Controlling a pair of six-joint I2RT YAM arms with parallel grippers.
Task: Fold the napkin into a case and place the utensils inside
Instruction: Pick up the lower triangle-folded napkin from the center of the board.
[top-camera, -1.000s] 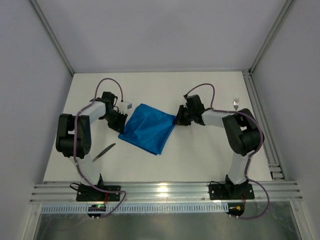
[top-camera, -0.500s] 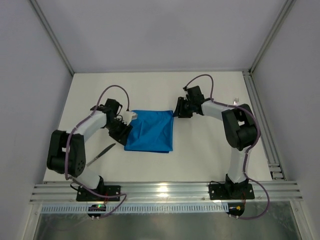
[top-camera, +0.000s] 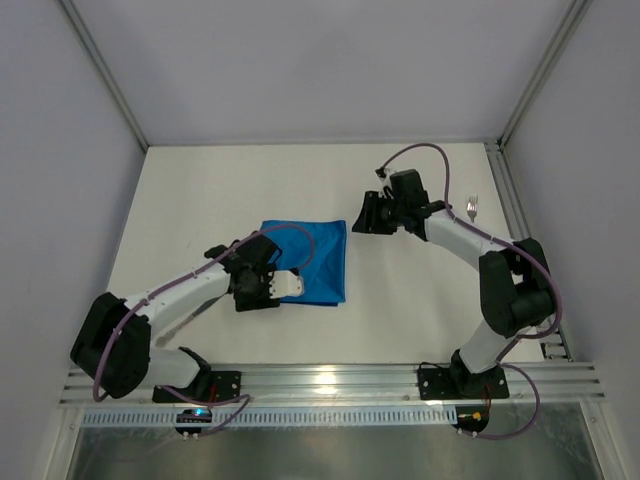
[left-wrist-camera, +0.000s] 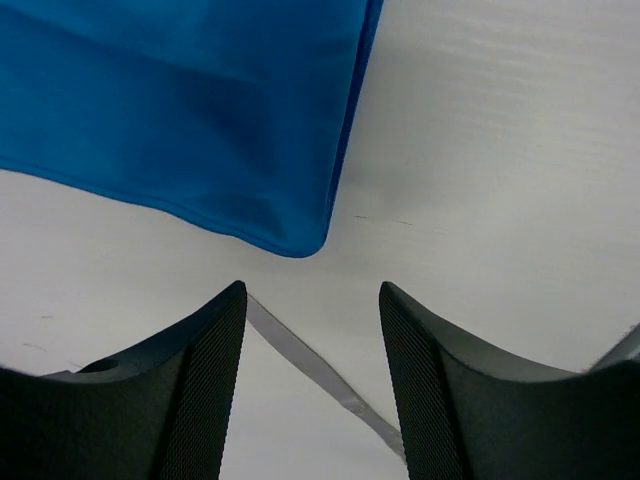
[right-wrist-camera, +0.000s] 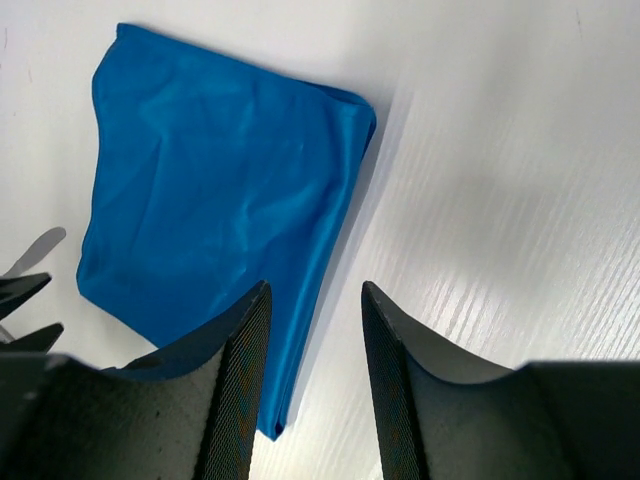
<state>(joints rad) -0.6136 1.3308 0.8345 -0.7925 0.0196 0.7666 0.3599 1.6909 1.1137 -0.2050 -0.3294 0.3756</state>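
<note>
Overhead and wrist views of two robot arms working on a white surface (top-camera: 420, 290).

Nearest the arm bases, the left tool (left-wrist-camera: 312, 300) hangs low over the surface with its fingers spread apart and holding nothing. A slim grey strip (left-wrist-camera: 320, 375), probably the knife-like utensil, lies on the surface beneath that gap. Just ahead of the fingers, not touching them, is a rounded corner of the thin bright blue cloth napkin (top-camera: 312, 258). The napkin lies flat near the middle of the surface, folded into a rough square.

Beyond it, the right tool (right-wrist-camera: 315, 292) hovers at the napkin's far right corner, its fingers also parted and empty, with the cloth's edge showing beneath them. Farther right, well apart from the cloth, a small silver metal fork (top-camera: 472, 208) lies near the surface's edge.

The napkin looks due another fold to narrow it into a case. To do this well, each tool should probably drop right to the surface and pinch every layer at its corner. The left tool should take care not to catch the grey strip. Both should lift together so the cloth does not skew.
</note>
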